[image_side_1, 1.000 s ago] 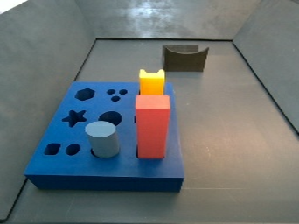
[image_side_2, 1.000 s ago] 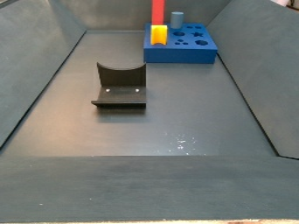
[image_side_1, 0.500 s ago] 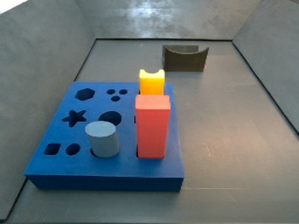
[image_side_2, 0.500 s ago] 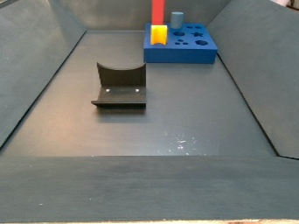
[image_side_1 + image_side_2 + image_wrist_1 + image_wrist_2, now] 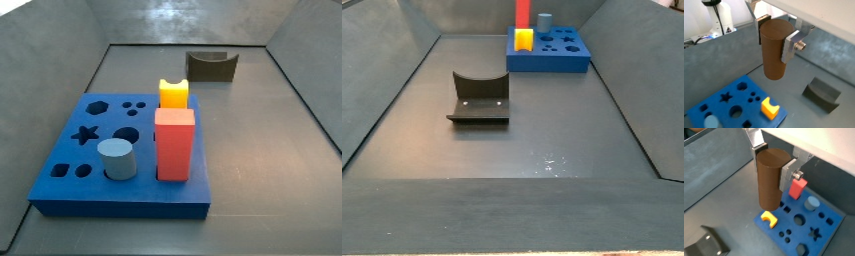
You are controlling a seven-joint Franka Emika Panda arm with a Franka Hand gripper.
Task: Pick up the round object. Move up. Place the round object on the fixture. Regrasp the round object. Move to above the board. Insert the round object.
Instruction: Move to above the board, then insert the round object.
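In both wrist views my gripper (image 5: 776,37) (image 5: 774,165) is shut on the round object (image 5: 775,52) (image 5: 769,180), a reddish-brown cylinder held upright between the silver fingers (image 5: 791,46). It hangs high above the floor. The blue board (image 5: 725,101) (image 5: 829,224) lies below, and the dark fixture (image 5: 823,92) (image 5: 704,245) stands off to one side. In both side views the board (image 5: 120,208) (image 5: 549,62) and the fixture (image 5: 211,66) (image 5: 478,98) show, but the gripper and the round object are out of view there.
A red block (image 5: 174,145), a yellow piece (image 5: 174,93) and a light-blue cylinder (image 5: 116,158) stand in the board. Grey sloping walls (image 5: 80,90) enclose the floor on all sides.
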